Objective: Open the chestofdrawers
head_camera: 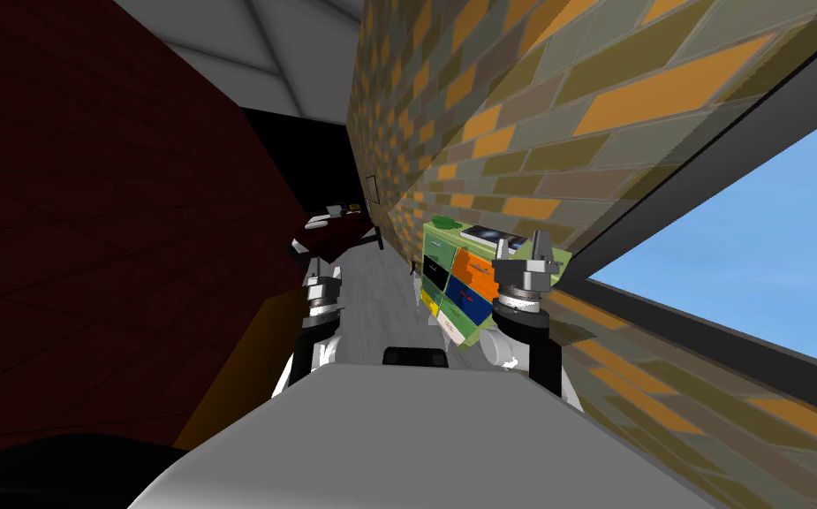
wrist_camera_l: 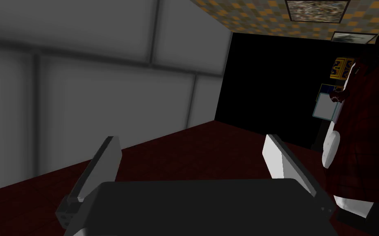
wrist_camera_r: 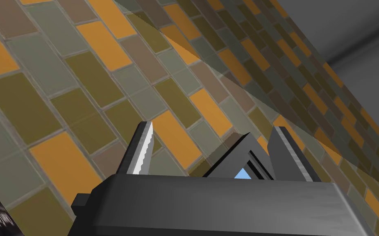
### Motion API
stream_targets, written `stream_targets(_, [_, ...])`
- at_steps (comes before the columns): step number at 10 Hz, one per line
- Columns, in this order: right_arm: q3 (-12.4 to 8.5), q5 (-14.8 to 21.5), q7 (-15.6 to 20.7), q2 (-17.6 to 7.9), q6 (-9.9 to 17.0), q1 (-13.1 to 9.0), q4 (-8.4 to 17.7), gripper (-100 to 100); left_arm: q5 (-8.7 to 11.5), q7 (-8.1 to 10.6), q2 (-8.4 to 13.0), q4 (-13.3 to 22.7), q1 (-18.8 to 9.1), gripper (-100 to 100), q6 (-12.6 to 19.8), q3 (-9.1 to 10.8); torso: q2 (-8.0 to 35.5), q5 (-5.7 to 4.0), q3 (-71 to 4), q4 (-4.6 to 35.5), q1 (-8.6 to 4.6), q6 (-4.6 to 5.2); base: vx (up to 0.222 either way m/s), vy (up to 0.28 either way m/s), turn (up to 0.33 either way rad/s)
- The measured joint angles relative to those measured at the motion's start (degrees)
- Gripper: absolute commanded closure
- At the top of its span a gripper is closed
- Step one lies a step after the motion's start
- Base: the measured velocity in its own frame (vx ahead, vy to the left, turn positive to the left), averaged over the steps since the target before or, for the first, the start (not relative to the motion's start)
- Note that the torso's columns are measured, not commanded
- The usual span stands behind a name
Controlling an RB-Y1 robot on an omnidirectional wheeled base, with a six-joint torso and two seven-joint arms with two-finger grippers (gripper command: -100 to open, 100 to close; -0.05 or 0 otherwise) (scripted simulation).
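A light green chest of drawers [head_camera: 456, 278] with orange, blue, black and yellow drawer fronts stands against the tiled wall, ahead and to my right. Its drawers look closed. My right gripper [head_camera: 530, 249] is raised just in front of the chest's near end, fingers pointing up and open [wrist_camera_r: 213, 139] with nothing between them. My left gripper [head_camera: 321, 274] is held up over the floor to the left of the chest, open [wrist_camera_l: 192, 159] and empty.
On the chest's top lie a dark book [head_camera: 492, 236] and a green item [head_camera: 444, 223]. A dark red bed [head_camera: 331, 231] with white pillows stands further down the room, small things beyond it. A dark red wall [head_camera: 88, 247] runs along my left, a window [head_camera: 751, 265] on my right.
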Motion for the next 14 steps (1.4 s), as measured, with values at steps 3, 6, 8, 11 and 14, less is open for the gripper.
stream_targets(3, [0.0, 0.0, 0.0, 0.0, 0.0, 0.0, 0.0, 0, 0.0, 0.00, 0.0, 0.0, 0.0, 0, 0.0, 0.00, 10.0, 0.00, -20.1, 10.1, 0.00, 0.00, 0.000, 0.000, 0.000])
stream_targets(6, [0.0, 0.0, 0.0, 0.0, 0.0, 0.0, 0.0, 0, 0.0, 0.00, 0.0, 0.0, 0.0, 0, 0.0, 0.00, 22.7, 0.00, -45.4, 22.7, 0.00, 0.00, 0.000, 0.000, 0.000])
stream_targets(8, [0.0, 0.0, 0.0, 0.0, 0.0, 0.0, 0.0, 0, 0.0, 0.00, 0.0, 0.0, 0.0, 0, 0.0, 0.00, 31.2, 0.00, -62.3, 31.1, 0.00, 0.00, 0.000, 0.000, 0.000])
stream_targets(11, [-0.2, 0.2, 0.3, -1.2, 0.1, 0.0, 0.2, -100, 0.0, 0.00, 0.0, 0.0, 0.0, 0, 0.0, 0.00, 41.5, 0.01, -83.2, 41.5, 0.04, 0.00, 0.020, 0.020, -0.014])
stream_targets(14, [-0.9, 2.0, 3.4, -5.1, 1.6, 0.2, 1.0, -100, 0.0, 0.00, 0.0, 0.0, 0.0, 0, 0.0, -0.01, 42.2, 0.03, -84.6, 42.2, 0.09, 0.00, 0.069, 0.074, -0.043])
